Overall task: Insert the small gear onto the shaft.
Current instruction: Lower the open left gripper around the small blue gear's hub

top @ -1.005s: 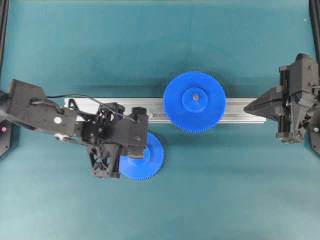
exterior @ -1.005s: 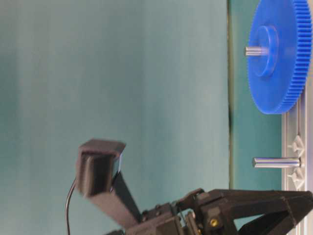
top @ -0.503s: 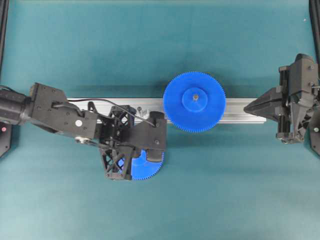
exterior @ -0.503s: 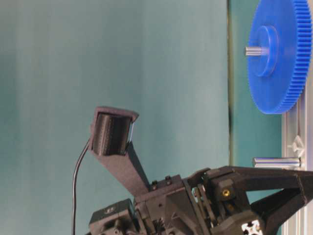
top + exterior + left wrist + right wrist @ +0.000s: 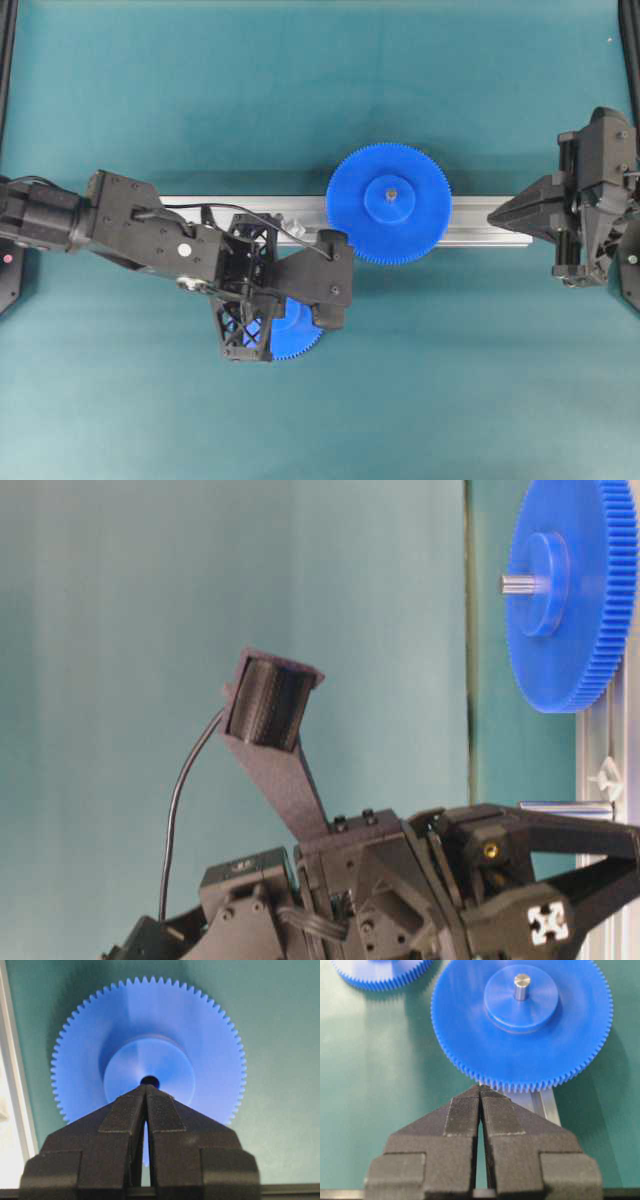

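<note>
The small gear [image 5: 150,1035] lies flat on the green mat just in front of the rail. From overhead only its lower right rim [image 5: 303,338] shows under my left arm. My left gripper [image 5: 146,1088] is shut with nothing between its fingers. Its tips are over the gear's hub, right at the centre hole. The shaft [image 5: 562,806] stands on the rail, partly hidden behind the left arm. My right gripper [image 5: 480,1087] is shut and empty, by the rail's right end [image 5: 510,215].
The larger blue gear [image 5: 389,203] sits on its own grey pin [image 5: 521,986] in the middle of the aluminium rail [image 5: 190,207]. The left wrist camera and its cable [image 5: 270,700] stick up above the arm. Black frame posts stand at both table sides.
My left arm has travelled to the right and swung over the small gear, covering more of it. The gear has stayed where it lay. The right arm has not moved.
</note>
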